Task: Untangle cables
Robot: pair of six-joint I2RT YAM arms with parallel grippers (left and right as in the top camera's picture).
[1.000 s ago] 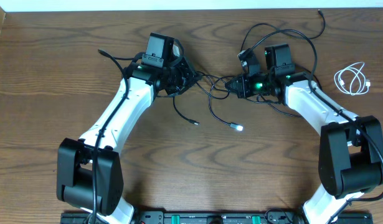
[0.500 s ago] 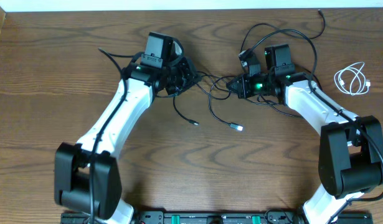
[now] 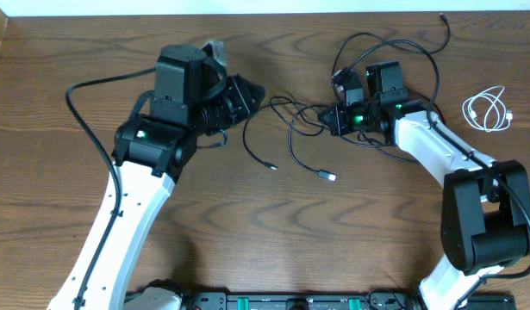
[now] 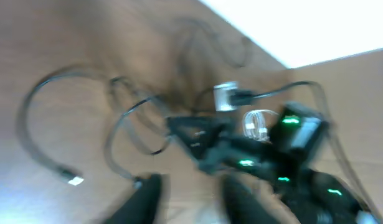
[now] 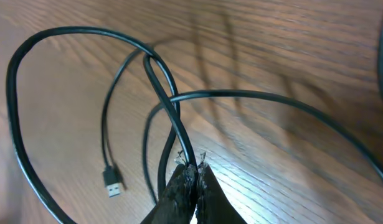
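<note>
The long black cable [image 3: 290, 116] lies tangled mid-table, its plug ends [image 3: 330, 176] trailing toward me. My right gripper [image 3: 327, 119] is shut on one strand of it. In the right wrist view the pinched fingertips [image 5: 192, 169] clamp the black cable [image 5: 168, 112], with a USB plug [image 5: 114, 182] lying beside it. My left gripper [image 3: 253, 95] hangs raised to the left of the tangle. Its blurred wrist view shows the left gripper [image 4: 191, 202] open, nothing between the fingers, and cable loops [image 4: 23, 121] on the wood below. The white cable [image 3: 487, 110] lies coiled apart at the far right.
The right arm's body [image 4: 291, 124] with green lights shows across the tangle in the left wrist view. A thick black arm wire [image 3: 88, 129] loops out to the left of the left arm. The table's far edge [image 3: 273, 12] runs behind both grippers.
My left gripper has opened, let go of the black cable and lifted away to the left. The freed loops have settled on the table. The right arm has not moved.
</note>
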